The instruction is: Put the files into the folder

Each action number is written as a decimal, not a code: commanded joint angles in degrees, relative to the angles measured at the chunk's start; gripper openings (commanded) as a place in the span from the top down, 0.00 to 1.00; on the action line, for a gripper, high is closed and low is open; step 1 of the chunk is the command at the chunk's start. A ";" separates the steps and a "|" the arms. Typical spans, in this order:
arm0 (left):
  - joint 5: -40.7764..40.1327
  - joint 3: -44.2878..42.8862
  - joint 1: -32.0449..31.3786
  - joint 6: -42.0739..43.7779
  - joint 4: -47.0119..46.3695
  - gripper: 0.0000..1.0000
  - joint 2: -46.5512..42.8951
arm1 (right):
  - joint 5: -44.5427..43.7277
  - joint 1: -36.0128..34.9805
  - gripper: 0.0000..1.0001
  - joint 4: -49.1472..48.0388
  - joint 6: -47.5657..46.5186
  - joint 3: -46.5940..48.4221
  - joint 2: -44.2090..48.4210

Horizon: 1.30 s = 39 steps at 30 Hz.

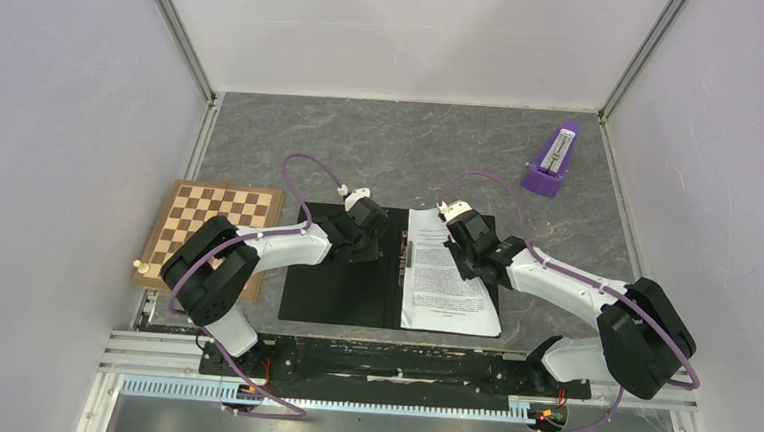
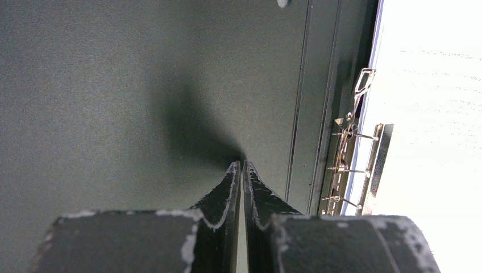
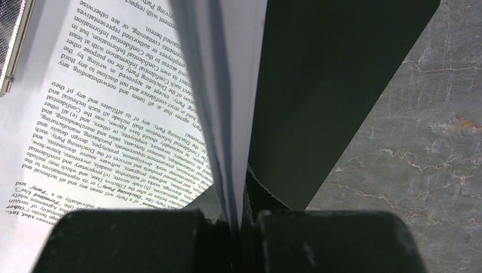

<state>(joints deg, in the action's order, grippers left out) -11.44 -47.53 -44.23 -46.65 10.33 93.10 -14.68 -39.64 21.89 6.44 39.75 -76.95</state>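
Note:
The folder (image 1: 328,293) lies open on the table, black inside up, with its metal spine clip (image 2: 349,148) at the centre. The files (image 1: 449,280), white sheets of dense black text, rest on its right half. My left gripper (image 1: 374,244) is shut with nothing between its fingers, and its tips (image 2: 242,165) press down on the folder's left inside cover (image 2: 113,85) beside the clip. My right gripper (image 1: 474,254) is shut on the right edge of the files (image 3: 113,102). That edge curls up between its fingers (image 3: 241,187), with the black cover (image 3: 318,85) behind it.
A checkered wooden chessboard (image 1: 212,231) lies to the left of the folder, with a small white piece (image 1: 139,264) at its near-left corner. A purple metronome (image 1: 551,164) stands at the back right. White walls enclose the grey marbled table (image 3: 409,142).

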 commanded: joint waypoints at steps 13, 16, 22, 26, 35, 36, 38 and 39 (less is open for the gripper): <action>-0.16 -1.00 -0.25 -1.16 0.13 0.89 1.14 | -2.49 -0.39 0.70 2.57 2.89 3.23 0.21; -0.16 -0.99 -0.25 -1.16 0.13 0.89 1.02 | -3.29 -0.35 0.62 2.94 3.18 3.45 0.20; 0.01 -0.99 -0.26 -1.16 0.08 0.89 1.03 | -5.30 -0.34 0.37 3.50 3.61 4.52 -0.55; 0.06 -0.99 -0.25 -1.07 0.22 0.89 0.86 | -7.20 -0.26 0.23 3.94 3.97 5.29 -1.84; -0.01 -1.21 -0.25 -0.72 0.52 0.89 0.39 | -5.66 2.33 0.06 1.89 4.93 3.66 -3.38; -0.01 -1.25 -0.25 -0.65 0.54 0.89 0.37 | -4.82 3.19 0.05 1.21 4.98 3.29 -3.51; 0.00 -1.35 -0.24 -0.55 0.59 0.89 0.50 | -1.74 5.49 0.04 -0.40 4.89 2.20 -3.47; 0.08 -1.34 -0.25 -0.54 0.58 0.89 0.53 | -0.33 6.61 0.03 -1.40 4.81 1.58 -3.49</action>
<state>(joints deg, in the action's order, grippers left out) -11.42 -47.64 -44.23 -46.65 10.44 93.12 -19.05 -36.38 24.53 10.55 42.81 -80.31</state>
